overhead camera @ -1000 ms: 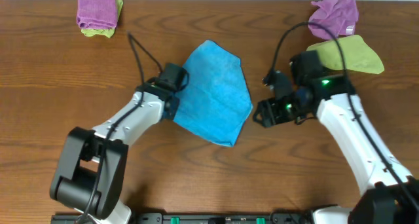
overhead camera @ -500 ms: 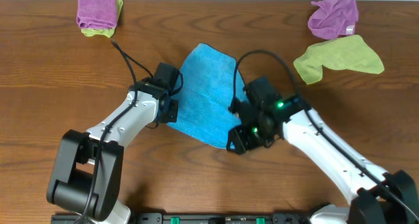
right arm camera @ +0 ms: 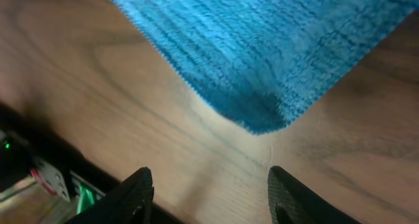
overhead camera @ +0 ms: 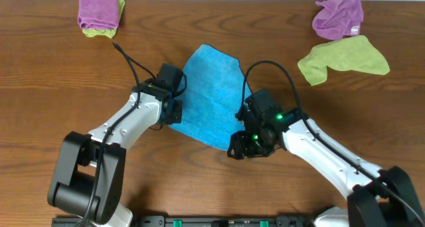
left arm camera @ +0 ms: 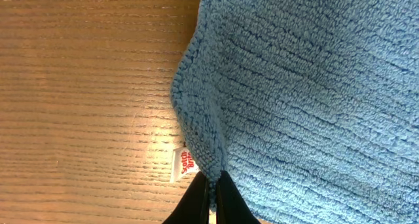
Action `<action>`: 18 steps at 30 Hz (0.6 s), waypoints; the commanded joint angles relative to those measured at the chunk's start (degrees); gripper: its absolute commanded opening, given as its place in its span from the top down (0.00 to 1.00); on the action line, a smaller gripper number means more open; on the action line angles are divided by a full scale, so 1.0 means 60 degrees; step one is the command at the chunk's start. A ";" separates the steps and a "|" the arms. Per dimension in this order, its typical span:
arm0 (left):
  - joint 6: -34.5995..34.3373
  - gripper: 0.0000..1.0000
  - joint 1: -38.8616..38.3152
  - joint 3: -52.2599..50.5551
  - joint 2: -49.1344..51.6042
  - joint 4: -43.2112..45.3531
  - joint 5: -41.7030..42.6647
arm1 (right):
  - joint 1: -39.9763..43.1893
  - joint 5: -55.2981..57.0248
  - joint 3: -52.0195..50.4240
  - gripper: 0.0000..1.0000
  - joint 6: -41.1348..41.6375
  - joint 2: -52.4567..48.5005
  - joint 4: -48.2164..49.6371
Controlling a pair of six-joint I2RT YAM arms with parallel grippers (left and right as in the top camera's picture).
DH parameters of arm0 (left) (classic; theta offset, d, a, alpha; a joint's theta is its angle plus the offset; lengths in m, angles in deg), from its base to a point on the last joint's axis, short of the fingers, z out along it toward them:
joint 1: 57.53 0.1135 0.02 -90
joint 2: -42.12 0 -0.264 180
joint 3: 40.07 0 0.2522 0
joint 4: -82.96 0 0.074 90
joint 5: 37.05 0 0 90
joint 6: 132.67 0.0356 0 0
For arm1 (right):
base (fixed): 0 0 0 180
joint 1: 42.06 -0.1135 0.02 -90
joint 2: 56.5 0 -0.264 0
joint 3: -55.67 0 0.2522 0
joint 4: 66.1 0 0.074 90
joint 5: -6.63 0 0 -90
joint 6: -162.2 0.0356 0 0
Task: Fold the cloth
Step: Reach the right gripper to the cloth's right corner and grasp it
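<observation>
1. While the cloth lies in the middle of the table, its long axis runs from far to near, ending in a near corner that points slightly right.
2. That corner sits just ahead of the right gripper, in line with the gap between its fingers but not touching them. This arm is the nearer one to the corner.
3. The right gripper is spread apart and holds nothing.
4. The left gripper is clenched on the cloth's left edge, just beside the white label.
5. The next move likely needs the right gripper to ease forward over that corner before closing.
</observation>
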 commanded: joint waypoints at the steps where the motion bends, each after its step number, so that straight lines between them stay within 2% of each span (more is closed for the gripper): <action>1: -0.0109 0.94 -0.0025 0.0175 -0.0164 0.0051 0.0033 | 0.0051 0.0087 -0.0076 0.45 0.0543 -0.0576 0.0018; 6: -0.0106 0.94 -0.0025 0.0175 -0.0164 0.0073 0.0033 | 0.0051 0.0138 -0.0076 0.46 0.0539 -0.1213 0.0270; 18: -0.0029 0.95 -0.0025 0.0175 -0.0164 0.0149 0.0033 | 0.0386 0.0568 -0.0076 0.48 0.0965 -0.1249 0.1082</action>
